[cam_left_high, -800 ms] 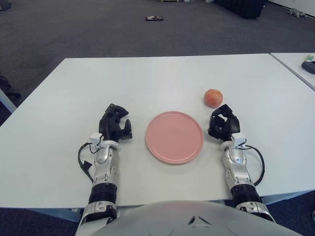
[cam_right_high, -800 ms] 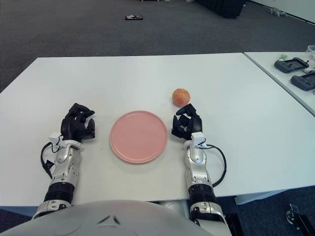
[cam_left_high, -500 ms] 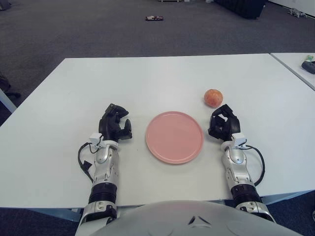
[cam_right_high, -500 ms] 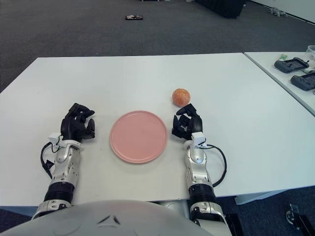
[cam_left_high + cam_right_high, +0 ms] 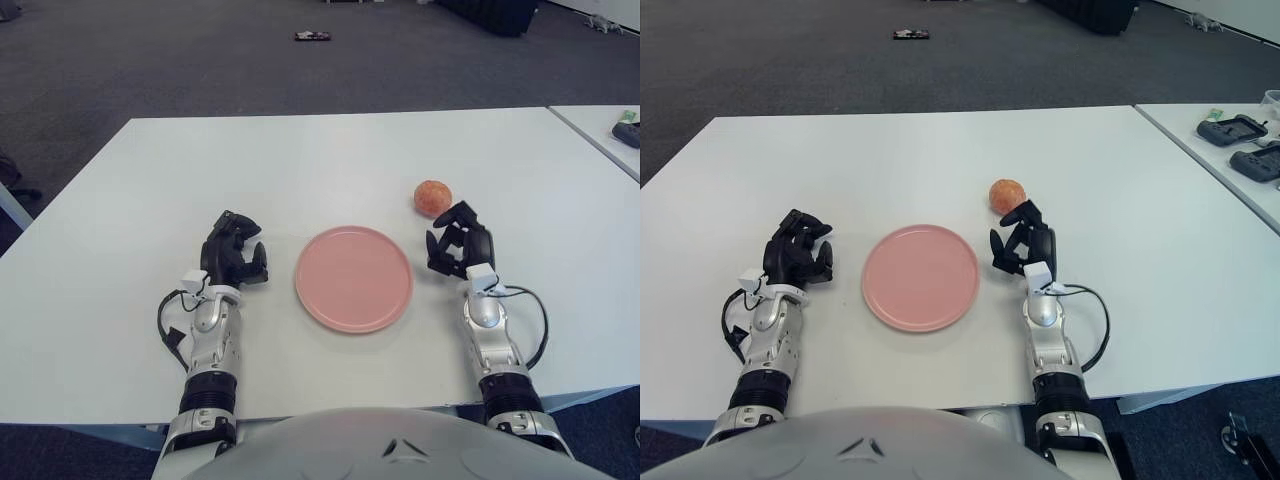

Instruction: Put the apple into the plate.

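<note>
**Right hand poised just short of the apple, empty plate between the hands**

The right hand point(image 5: 459, 240) is raised off the white table point(image 5: 330, 150) on a forearm that reaches away from the robot; its black fingers point(image 5: 1012, 214) are spread in a loose claw and grip nothing; the fingertips sit just near of the apple point(image 5: 432, 198), and whether they touch it cannot be told. The left hand point(image 5: 234, 254) rests on the table to the left of the plate, its fingers loosely curled around nothing; a black cable loops beside each wrist.

The apple, reddish-orange, lies on the table itself, just beyond the far right edge of the pink plate point(image 5: 354, 278) and apart from it; the plate is empty and sits between the two hands.

On a second table point(image 5: 1240, 170) at the far right lie two dark handheld devices point(image 5: 1238, 131), one beside the other; on the grey carpet point(image 5: 200, 60) beyond the main table lies a small dark object point(image 5: 313, 38); a dark bulky item point(image 5: 490, 14) stands at the far edge of the floor, too cropped to identify.
</note>
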